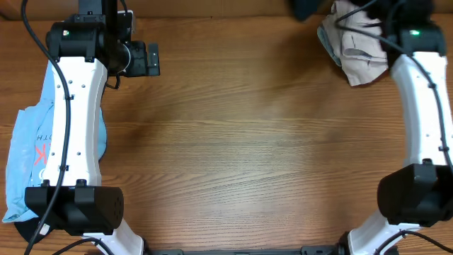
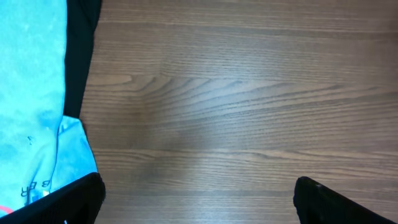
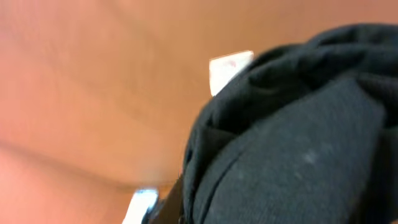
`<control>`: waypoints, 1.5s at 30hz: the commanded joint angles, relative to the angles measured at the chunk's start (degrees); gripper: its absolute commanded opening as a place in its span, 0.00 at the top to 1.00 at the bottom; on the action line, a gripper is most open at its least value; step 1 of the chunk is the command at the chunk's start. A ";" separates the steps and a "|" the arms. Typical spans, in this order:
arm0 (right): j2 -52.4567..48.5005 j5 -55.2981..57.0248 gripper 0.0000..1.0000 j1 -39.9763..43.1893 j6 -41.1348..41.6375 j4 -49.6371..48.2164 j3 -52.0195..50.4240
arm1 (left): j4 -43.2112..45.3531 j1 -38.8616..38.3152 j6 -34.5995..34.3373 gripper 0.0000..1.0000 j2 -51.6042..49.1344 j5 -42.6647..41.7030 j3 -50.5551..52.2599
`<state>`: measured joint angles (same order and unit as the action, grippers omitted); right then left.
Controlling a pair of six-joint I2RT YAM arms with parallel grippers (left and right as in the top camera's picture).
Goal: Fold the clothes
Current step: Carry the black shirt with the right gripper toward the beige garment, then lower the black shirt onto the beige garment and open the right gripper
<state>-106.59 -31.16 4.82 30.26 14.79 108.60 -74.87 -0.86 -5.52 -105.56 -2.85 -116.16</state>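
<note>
- My right fingers are shut hard. The black shirt (image 3: 298, 143) is bunched right against my wrist camera at the far right corner of the worktop (image 1: 248, 142). The cloth hides the tips, but I judge I have a pinch of it. So small a pinch of soft fabric could slip out the moment I pull.
- The shirt is wadded into deep folds, with a white tag (image 3: 230, 67) poking out behind. I cannot tell which part I hold. If it is the middle and not a hem or shoulder, the shirt will land as a lump and refuse to spread flat.
- The beige-grey garments (image 1: 357, 53) lie heaped just beside that corner, partly under my right arm (image 1: 425, 92). Drawing the black shirt toward the middle could snag them and drag them along. It could also nudge them off the far edge.
- My left fingers (image 1: 148, 59) are spread as wide as they go, with nothing between them. They hover over bare wood near the far left corner, well apart from the black shirt. If they do not take a second corner, the shirt hangs from one point and may twist.
- The light blue T-shirt (image 1: 21, 156) lies along the left edge beneath my left arm (image 1: 74, 106). A careless swing of that arm could catch it and pull it off the worktop.
- Setting the shirt down too near an edge would leave a sleeve hanging over, and its weight could drag the rest after it.
</note>
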 commanded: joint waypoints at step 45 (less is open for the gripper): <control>-13.49 0.37 0.12 24.61 -8.04 29.94 2.49 | 6.16 -0.24 1.29 0.00 -10.21 -4.22 0.31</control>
<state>-128.70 -31.24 28.42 25.15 42.94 110.21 -68.55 -0.86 -5.52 -115.22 -6.44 -115.79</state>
